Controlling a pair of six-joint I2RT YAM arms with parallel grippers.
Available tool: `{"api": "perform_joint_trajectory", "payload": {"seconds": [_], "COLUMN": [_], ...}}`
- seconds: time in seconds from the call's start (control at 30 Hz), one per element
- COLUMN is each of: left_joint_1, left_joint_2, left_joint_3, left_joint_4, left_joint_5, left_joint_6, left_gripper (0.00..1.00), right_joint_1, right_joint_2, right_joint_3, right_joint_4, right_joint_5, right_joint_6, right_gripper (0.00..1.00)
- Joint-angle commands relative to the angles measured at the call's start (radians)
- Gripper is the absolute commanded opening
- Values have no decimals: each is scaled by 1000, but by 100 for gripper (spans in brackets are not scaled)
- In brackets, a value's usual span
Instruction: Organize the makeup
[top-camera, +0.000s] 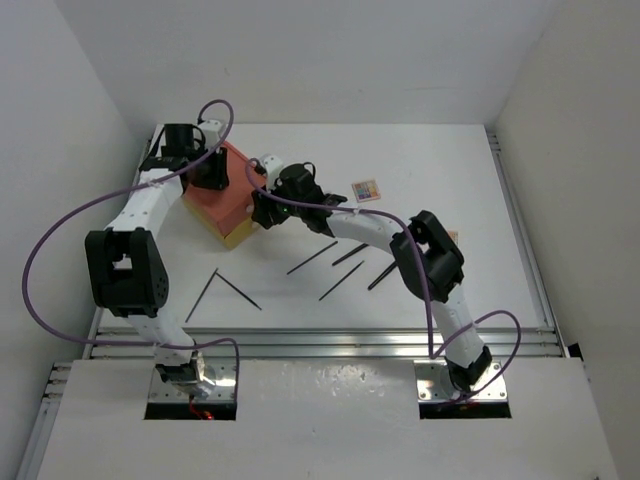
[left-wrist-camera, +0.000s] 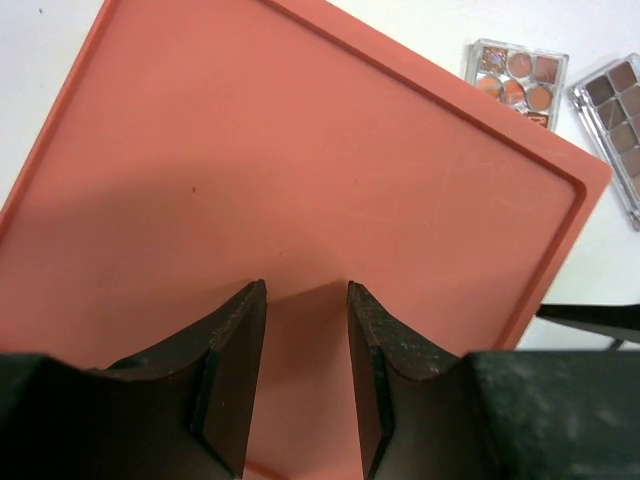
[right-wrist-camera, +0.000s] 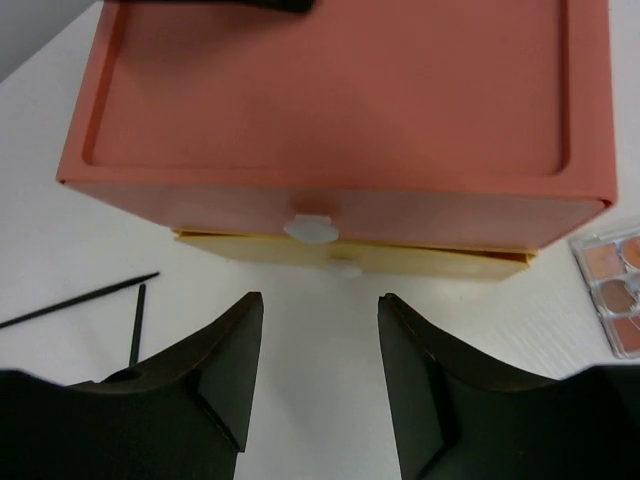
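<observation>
Several thin black brushes and sticks (top-camera: 312, 257) lie scattered on the white table in front of the orange-and-yellow drawer box (top-camera: 225, 195). One multicoloured palette (top-camera: 367, 190) lies right of the box. Two palettes show in the left wrist view (left-wrist-camera: 518, 80), (left-wrist-camera: 615, 105), and one at the right edge of the right wrist view (right-wrist-camera: 615, 295). My left gripper (top-camera: 210, 165) is open and empty just above the box's orange top (left-wrist-camera: 300, 150). My right gripper (top-camera: 265, 205) is open and empty, well above the table, facing the box's white drawer knob (right-wrist-camera: 310, 228). Two sticks (right-wrist-camera: 80, 300) lie to its left.
The box has an orange upper drawer and a yellow lower drawer (right-wrist-camera: 440, 262), which stands out slightly. A fourth flat item (top-camera: 452, 236) peeks out beside my right arm's elbow. White walls enclose the table at the left, right and back.
</observation>
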Motion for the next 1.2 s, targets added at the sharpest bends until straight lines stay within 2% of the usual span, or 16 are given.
{"api": "perform_joint_trajectory", "payload": {"seconds": [0.0,0.4,0.67,0.8,0.93,1.03,1.13,1.17], "left_joint_1": [-7,-7,-7,-7,-7,-7,-7,-7], "left_joint_2": [-25,-25,-25,-25,-25,-25,-25,-25], "left_joint_3": [-51,-117,-126,-126,-126,-126,-126,-126], "left_joint_4": [53,91,101,101,101,101,101,101], "left_joint_5": [-26,-17,-8,-8,-8,1,1,1], "left_joint_6": [-13,-13,-13,-13,-13,-13,-13,-13], "left_gripper": [43,43,43,43,43,43,43,43], "right_joint_1": [32,49,49,47,49,49,49,49], "right_joint_2": [24,66,99,112,112,110,107,104], "right_joint_3": [75,103,126,161,152,140,131,129], "right_joint_4": [112,146,145,137,128,132,151,149], "right_joint_5": [3,118,124,115,118,118,118,117], "right_joint_6": [16,27,48,51,56,59,56,58], "right_gripper": [50,45,38,38,33,33,23,14]}}
